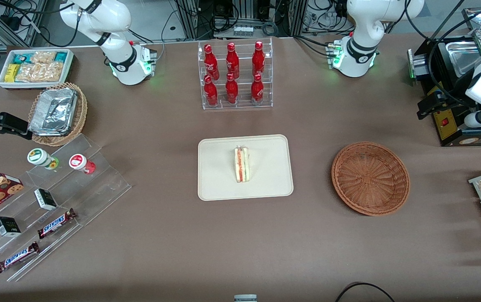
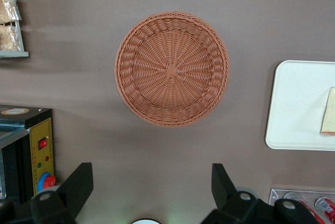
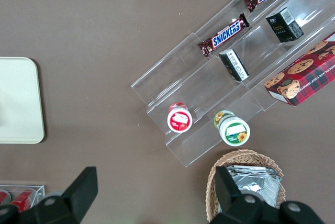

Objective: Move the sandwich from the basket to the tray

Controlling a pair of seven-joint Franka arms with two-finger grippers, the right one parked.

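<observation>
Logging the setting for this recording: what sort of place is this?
Probably a robotics lab staged as a snack counter: cola bottles in an acrylic rack, Snickers bars, cabling. Sandwich on tray; open gripper above basket.

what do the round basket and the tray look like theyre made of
The basket looks like woven wicker or rattan, reddish-brown, with ribs radiating from its centre; it could be plastic imitation. The tray looks like matte cream moulded plastic or pressed fibre, smooth with a low rim; the sandwich rests on it. The left arm's pincer hangs open above the table beside the basket.

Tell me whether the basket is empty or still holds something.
Empty: the basket shows bare weave; the sandwich lies on the tray. The open gripper hangs above.
</observation>
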